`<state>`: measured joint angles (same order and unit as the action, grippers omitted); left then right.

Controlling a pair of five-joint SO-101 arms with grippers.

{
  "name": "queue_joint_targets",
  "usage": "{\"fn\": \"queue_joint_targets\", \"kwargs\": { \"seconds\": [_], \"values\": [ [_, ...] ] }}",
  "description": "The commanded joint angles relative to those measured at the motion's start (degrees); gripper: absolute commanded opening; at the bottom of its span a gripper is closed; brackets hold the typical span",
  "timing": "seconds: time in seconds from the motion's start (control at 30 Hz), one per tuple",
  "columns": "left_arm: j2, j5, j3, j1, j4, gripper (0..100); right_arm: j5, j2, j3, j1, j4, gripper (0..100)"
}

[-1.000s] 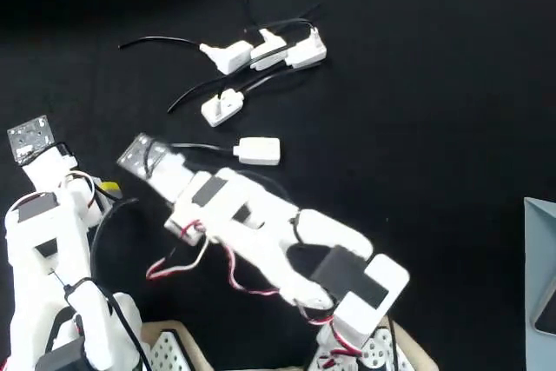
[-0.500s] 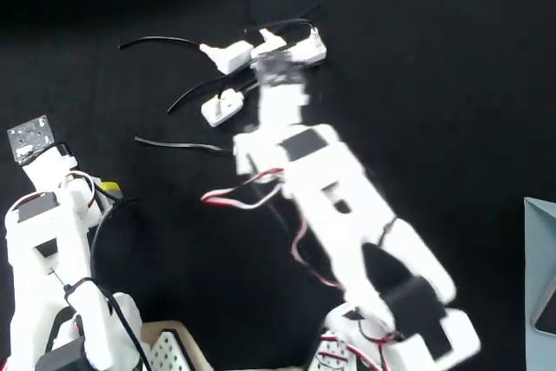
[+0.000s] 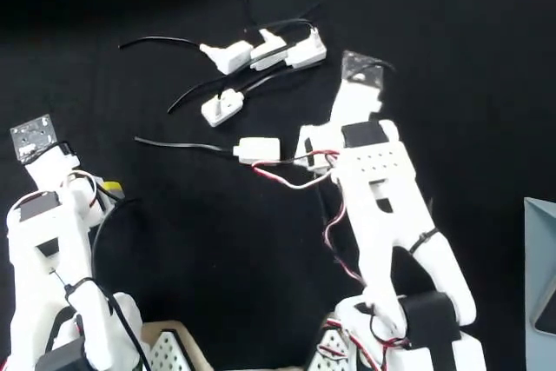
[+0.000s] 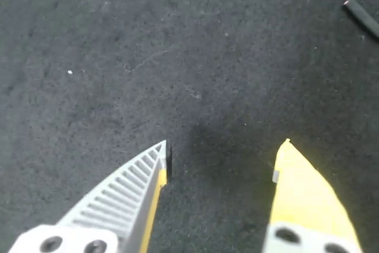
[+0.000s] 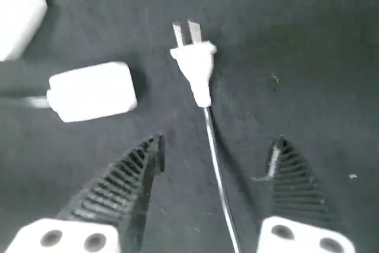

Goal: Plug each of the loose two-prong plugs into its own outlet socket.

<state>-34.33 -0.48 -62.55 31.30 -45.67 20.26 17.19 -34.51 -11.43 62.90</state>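
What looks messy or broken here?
Nothing looks broken or spilled. The two-prong plug lies loose on the black table, near a white socket block but not plugged in. More white plug pieces lie scattered farther back, with their cables bent at odd angles.

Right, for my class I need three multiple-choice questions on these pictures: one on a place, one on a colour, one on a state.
1. Where does the plug lie?
A) beside the socket block, apart from it
B) plugged into it
C) on top of it

2. What colour is the cloth?
A) green
B) black
C) white

3. How is the right gripper?
A) shut on the plug
B) shut on the cord
C) open

Answers: 1A, a gap shows between them; 2B, it is black all over; 3C, its fingers stand apart, the cord between them.
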Motion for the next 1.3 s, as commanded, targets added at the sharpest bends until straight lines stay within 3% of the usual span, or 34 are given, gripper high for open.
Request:
{"fn": "queue_joint_targets", "kwargs": {
  "seconds": [0.0, 0.17, 0.23, 0.33, 0.4, 0.57, 0.67, 0.87, 1.27],
  "values": [
    [-1.5, 0.1, 2.2, -0.6, 0.8, 29, -17.4, 2.3, 0.4, 1.3, 0.9, 27.9],
    [-1.4, 0.1, 2.2, -0.6, 0.8, 29, -46.8, 1.9, 0.5, 2.0, 0.5, 27.9],
    [-1.3, 0.1, 2.2, -0.6, 0.8, 29, -50.5, 1.9, 0.7, 2.2, 0.1, 27.9],
    [-1.2, 0.1, 2.2, -0.6, 0.8, 29, -46.9, 1.9, 0.3, 2.4, -3.5, 27.9],
    [-1.2, 0.1, 2.2, -0.6, 0.8, 29, -48.7, 1.8, 0.3, 2.5, -4.5, 27.9],
    [-1.2, 0.1, 2.2, -0.7, 0.8, 29, -73.0, 1.8, 0.6, 2.5, -4.7, 27.9],
    [-1.2, 0.1, 2.2, -0.7, 0.8, 29, -80.4, 1.5, 0.5, 2.5, -4.7, 27.9],
    [-1.2, 0.1, 2.2, -0.7, 0.8, 29, -79.4, -8.7, 6.5, 2.7, -4.7, 27.9],
    [-1.2, 0.1, 2.2, -0.7, 0.8, 29, -53.3, -30.6, 28.1, 2.2, -4.8, 27.9]
  ]
}}
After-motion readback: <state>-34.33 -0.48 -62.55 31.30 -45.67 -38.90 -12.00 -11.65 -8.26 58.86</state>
